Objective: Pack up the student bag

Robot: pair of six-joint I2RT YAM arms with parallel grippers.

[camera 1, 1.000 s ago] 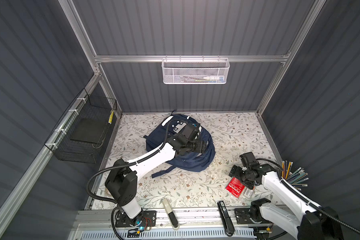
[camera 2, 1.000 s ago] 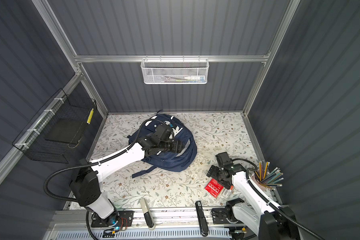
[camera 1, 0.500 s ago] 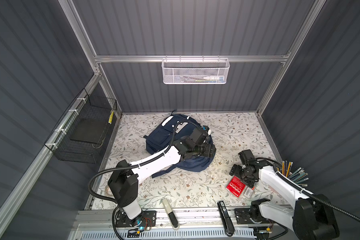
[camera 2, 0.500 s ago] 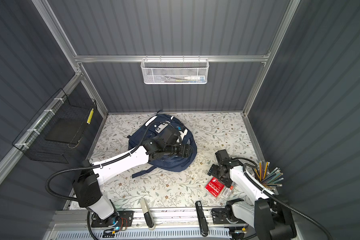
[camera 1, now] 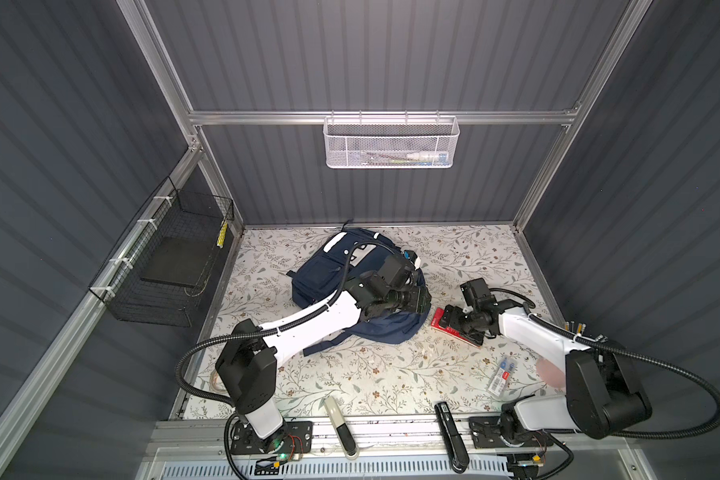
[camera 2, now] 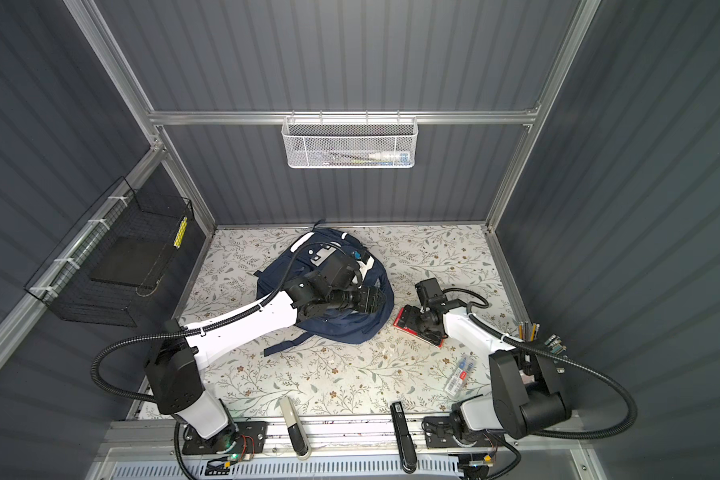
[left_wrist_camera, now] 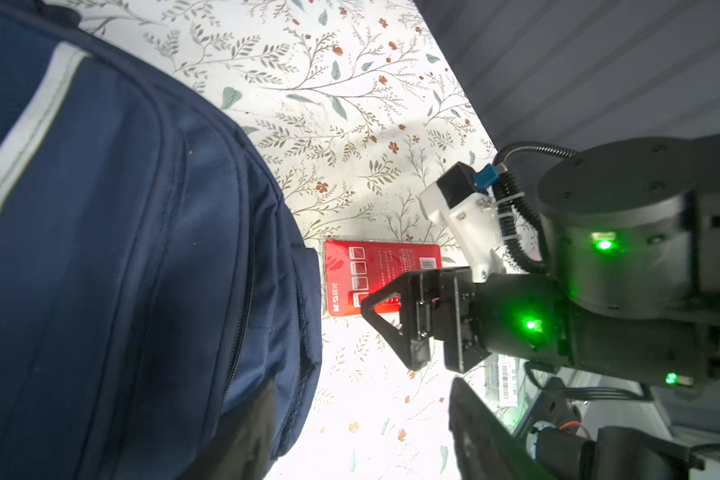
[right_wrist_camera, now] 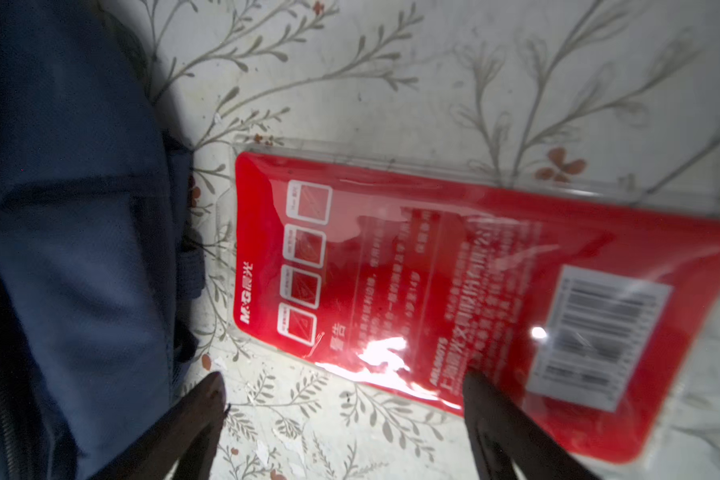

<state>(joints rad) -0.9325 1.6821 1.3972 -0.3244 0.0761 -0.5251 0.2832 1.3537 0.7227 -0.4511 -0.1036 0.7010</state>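
Note:
The student bag, navy with white stripes, lies flat in the middle of the floral table. My left gripper hovers at the bag's right edge. In the left wrist view its jaws stand open, one finger over the bag's fabric, the other over the table. A red flat packet lies just right of the bag. My right gripper is low over it, open, one finger above the packet's edge.
A white mesh basket hangs on the back wall and a black wire basket on the left wall. A small clear packet lies near the right arm's base, beside a pencil holder. Two pen-like things lie at the front edge.
My left gripper has swung from the bag's top to its right edge. The right gripper has moved left toward the bag, and the red packet now lies closer to the bag.

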